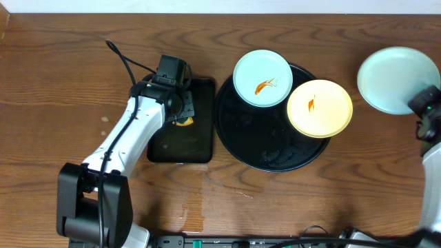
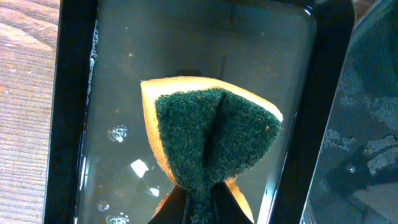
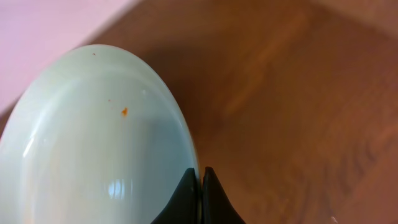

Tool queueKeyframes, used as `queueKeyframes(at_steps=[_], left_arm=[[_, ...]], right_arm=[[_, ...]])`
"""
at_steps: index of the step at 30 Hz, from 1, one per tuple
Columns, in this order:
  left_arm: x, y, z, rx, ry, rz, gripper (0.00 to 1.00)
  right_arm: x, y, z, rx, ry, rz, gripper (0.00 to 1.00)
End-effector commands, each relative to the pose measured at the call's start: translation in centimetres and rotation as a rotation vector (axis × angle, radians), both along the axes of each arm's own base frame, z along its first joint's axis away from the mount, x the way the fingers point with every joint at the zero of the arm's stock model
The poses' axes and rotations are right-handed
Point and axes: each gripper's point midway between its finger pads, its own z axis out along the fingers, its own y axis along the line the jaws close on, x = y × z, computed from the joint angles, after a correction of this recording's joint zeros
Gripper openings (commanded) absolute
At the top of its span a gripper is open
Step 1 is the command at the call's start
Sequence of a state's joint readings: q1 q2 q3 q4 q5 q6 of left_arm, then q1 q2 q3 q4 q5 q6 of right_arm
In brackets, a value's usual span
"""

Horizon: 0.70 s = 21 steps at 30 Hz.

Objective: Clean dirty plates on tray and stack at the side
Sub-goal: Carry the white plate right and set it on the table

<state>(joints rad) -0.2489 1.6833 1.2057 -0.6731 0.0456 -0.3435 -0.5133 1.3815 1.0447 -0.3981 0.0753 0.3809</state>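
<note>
On the round black tray (image 1: 241,141) lie a mint-white plate (image 1: 262,78) and a pale yellow plate (image 1: 320,108), each with an orange smear. A third mint plate (image 1: 396,79) is off the tray at the far right, and my right gripper (image 1: 422,103) is shut on its rim. The right wrist view shows the jaws (image 3: 201,177) pinching that plate's (image 3: 93,137) edge, with one small orange speck on it. My left gripper (image 2: 200,202) is shut on a folded green-and-yellow sponge (image 2: 211,134), held over the wet rectangular tray (image 2: 71,124).
The small rectangular black tray (image 1: 180,148) with water in it sits just left of the round tray. A black cable (image 1: 127,65) loops behind the left arm. Brown wooden table (image 1: 55,83) lies all around.
</note>
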Motion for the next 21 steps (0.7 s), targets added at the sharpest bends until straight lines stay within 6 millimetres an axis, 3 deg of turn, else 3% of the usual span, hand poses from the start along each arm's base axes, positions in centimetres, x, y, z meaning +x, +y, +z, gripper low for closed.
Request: queueKeyframes(at_steps=[1,9,17,19,21], left_arm=[[-0.2,0.3,0.1,0.008,-0.003,0.014,0.08],[-0.3,0.4,0.0,0.01,0.004,0.014,0.08],[-0.3,0.4,0.0,0.009,0.004,0.014,0.08],[-0.3,0.4,0.0,0.01,0.004,0.014,0.08],[-0.3,0.4,0.0,0.01,0.004,0.014,0.08]], right_arm=[[-1.0,-2.0,-2.9,0.103,0.034,-0.094,0.01],[-3.1,-4.4,-10.1,0.238,0.174,-0.217,0.01],[-1.4,-5.2,-14.0,0.297,0.161,-0.192,0.01],[-1.5,-5.2,-14.8,0.307,0.175,-0.193,0.06],[-1.3,-4.9,-15.2,0.323,0.174,-0.181,0.17]])
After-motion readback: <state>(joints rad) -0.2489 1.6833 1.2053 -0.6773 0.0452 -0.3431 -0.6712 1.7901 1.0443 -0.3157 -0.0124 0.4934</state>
